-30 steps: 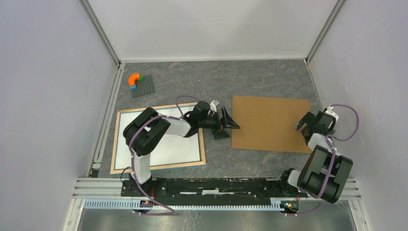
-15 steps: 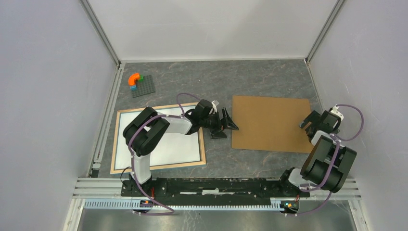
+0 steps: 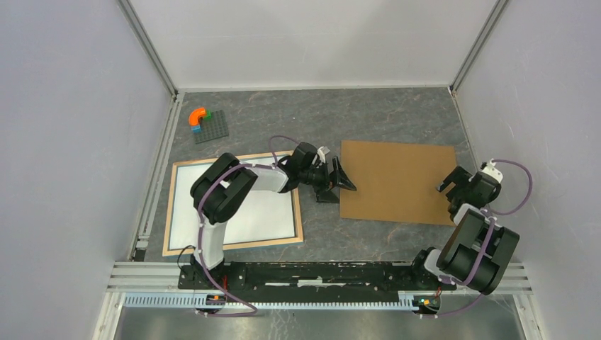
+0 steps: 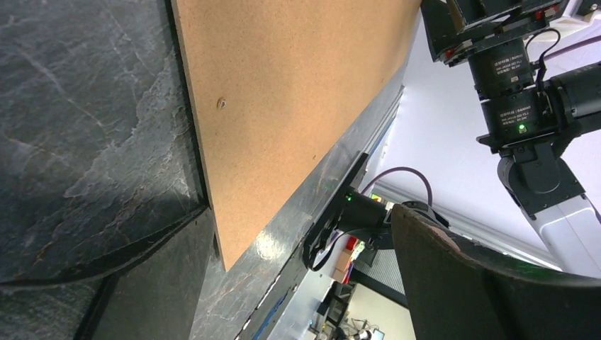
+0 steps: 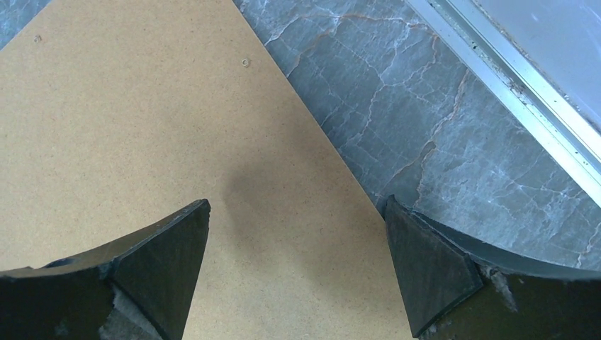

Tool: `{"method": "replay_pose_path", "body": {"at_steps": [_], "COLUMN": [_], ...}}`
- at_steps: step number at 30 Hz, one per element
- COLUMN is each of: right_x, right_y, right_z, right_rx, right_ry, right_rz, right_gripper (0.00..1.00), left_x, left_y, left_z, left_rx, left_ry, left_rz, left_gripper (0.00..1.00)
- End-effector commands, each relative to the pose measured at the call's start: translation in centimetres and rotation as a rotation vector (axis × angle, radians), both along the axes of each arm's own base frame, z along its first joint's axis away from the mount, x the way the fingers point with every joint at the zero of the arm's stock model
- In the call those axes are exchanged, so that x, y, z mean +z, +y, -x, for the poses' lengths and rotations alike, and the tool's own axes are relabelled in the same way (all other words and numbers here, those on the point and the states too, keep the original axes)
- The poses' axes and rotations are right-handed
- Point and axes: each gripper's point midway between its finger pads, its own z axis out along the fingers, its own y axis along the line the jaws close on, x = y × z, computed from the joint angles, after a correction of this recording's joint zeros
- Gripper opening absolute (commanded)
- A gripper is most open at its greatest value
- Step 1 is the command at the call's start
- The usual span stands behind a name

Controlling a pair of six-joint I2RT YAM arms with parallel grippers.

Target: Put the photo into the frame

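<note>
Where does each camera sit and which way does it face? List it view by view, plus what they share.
Top external: above and behind the bases, looking down on the table; both arms, left end effector and right end effector show.
Left wrist: on the left arm, rolled sideways, looking low across the brown board toward the right arm; both own fingers show.
Right wrist: on the right arm, looking down at the board's edge; both fingers, spread.
Shared: the board, in all three.

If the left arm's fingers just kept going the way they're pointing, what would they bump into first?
Most likely the brown board. The left arm's fingers are spread open and aimed at its left edge, close by. Height is hard to judge, so they might scrape the table just before it.
</note>
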Motion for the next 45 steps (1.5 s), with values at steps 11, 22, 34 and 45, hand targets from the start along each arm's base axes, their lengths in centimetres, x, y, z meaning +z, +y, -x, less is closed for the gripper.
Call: {"method": "replay_pose_path", "body": {"at_steps": [11,22,34,45], "right_x": [-3.5,-1.3,-0.2,-0.5], "right_y": [11.4,14.7,16.5,18.1], "right_z": [2.0,1.2,1.0,1.3], "right_rx": [0.323,0.424,0.47,0.541], "right_ry": [0.045,-0.067,-0.131,-0.106], "right_rz": [-0.264,-0.332,-0.404,-0.407], "right_gripper": [0.96,0.96,0.97,0.97], "left_x": [12.9,19.3,20.9,14.3], "left_y": [2.1,3.7,0.3,4.7], "left_z": [-0.1,-0.8,0.6,0.4], "left_rx": [0.048,0.267,0.261,0.358], "left_ry": [-0.25,-0.216,-0.017,-0.101], "left_rz": [0.169,0.334,0.579,0.323], "left_gripper": [0.91,0.82,0.79,0.83]}}
